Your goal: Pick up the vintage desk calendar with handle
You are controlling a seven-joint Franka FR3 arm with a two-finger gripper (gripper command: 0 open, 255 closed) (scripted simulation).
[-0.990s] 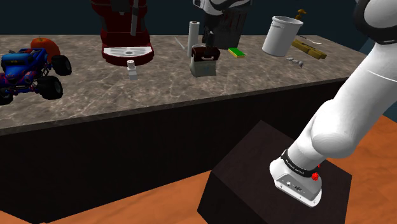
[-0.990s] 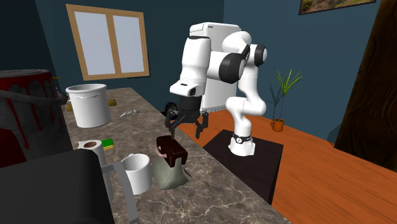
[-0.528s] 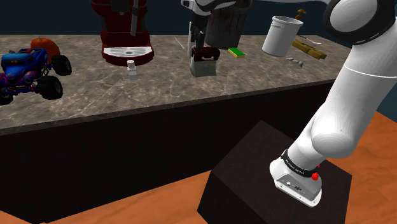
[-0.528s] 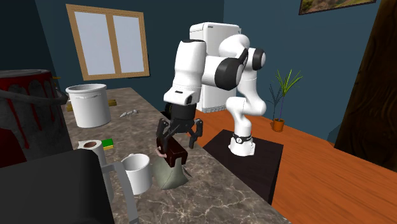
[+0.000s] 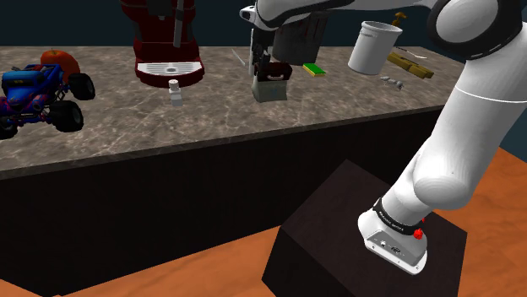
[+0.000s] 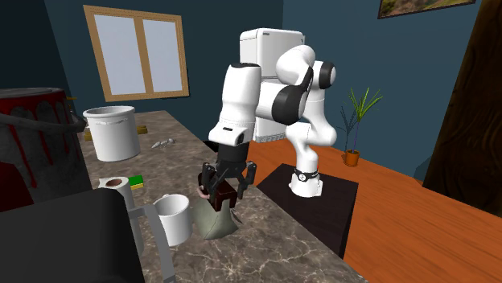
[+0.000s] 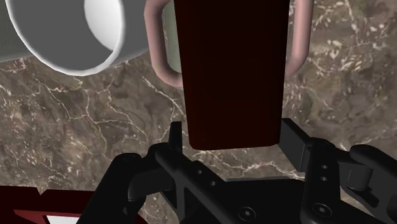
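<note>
The desk calendar (image 5: 273, 88) stands on the marble counter (image 5: 211, 118), with a pale grey base, a dark red block on top and a pinkish looped handle. In the second exterior view the calendar (image 6: 214, 225) sits beside a white mug (image 6: 173, 217). My black gripper (image 6: 219, 195) has come down on it from above. In the wrist view the fingers (image 7: 294, 141) stand open on either side of the near end of the dark red block (image 7: 232, 63), so my gripper (image 7: 232, 137) is not yet shut on it. In the shoulder view the gripper (image 5: 268, 67) sits at the calendar's top.
A red coffee machine (image 5: 169, 42) stands behind and left of the calendar. A toy truck (image 5: 38, 93) sits at the counter's left end. A white bucket (image 5: 373, 46), a green sponge (image 5: 314, 69) and small items lie to the right. The mug (image 7: 70, 32) lies close by the gripper.
The arm came down from above the calendar onto its top. The fingers, spread wide before, are still spread, around the dark red block.
</note>
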